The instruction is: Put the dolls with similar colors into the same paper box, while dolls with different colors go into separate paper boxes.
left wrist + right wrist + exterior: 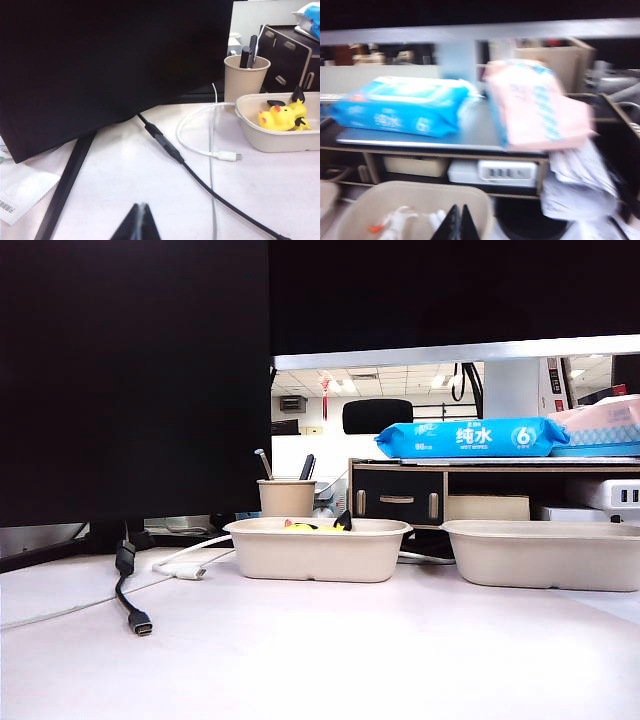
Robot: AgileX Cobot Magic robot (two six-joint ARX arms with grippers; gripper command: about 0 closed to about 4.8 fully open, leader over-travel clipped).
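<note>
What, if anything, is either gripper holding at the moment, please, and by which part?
Nothing is held. The left gripper is shut and empty above the white table; the right gripper is shut and empty above a beige pulp-paper tray.

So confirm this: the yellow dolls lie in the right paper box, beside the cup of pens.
Not the right one. The yellow dolls lie in the left paper box, beside the cup of pens; the left wrist view shows it.

Left gripper (140, 220): fingertips pressed together into a single point (no gap visible), empty. Right gripper (459, 223): fingertips likewise closed together, empty. Neither arm appears in the exterior view.
</note>
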